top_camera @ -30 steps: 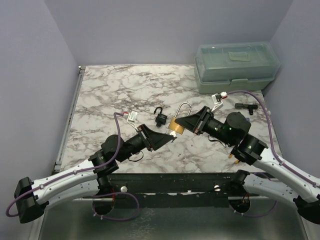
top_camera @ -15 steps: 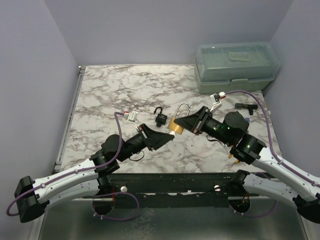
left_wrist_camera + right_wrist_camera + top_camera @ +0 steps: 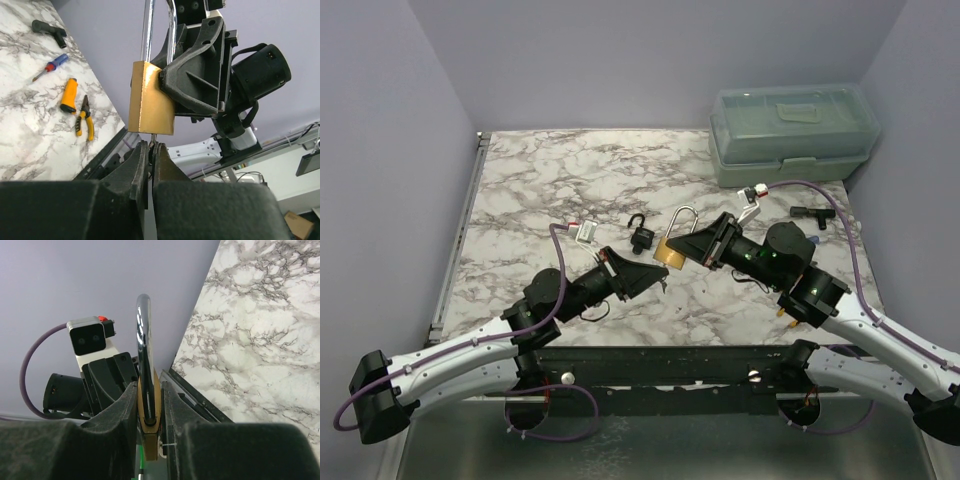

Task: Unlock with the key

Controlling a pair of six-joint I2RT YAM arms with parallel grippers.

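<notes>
Two claws on one job, above the middle of the marble table [image 3: 550,170]. Right claw [image 3: 688,247] clamped tight on the body of the brass padlock [image 3: 150,105], shackle pointing up, held off the tabletop. Left claw [image 3: 151,150] just beneath, pinched shut on the slim key [image 3: 153,138], blade tip right at the padlock's underside. Lying just beyond on the marble, a small black padlock [image 3: 641,236]; at the far right corner, a green toolbox [image 3: 795,130].

Top camera looks down over the table [image 3: 570,180] from behind; wrist cameras face each other closely, sharing the padlock [image 3: 671,256] [image 3: 151,102] [image 3: 148,407].
</notes>
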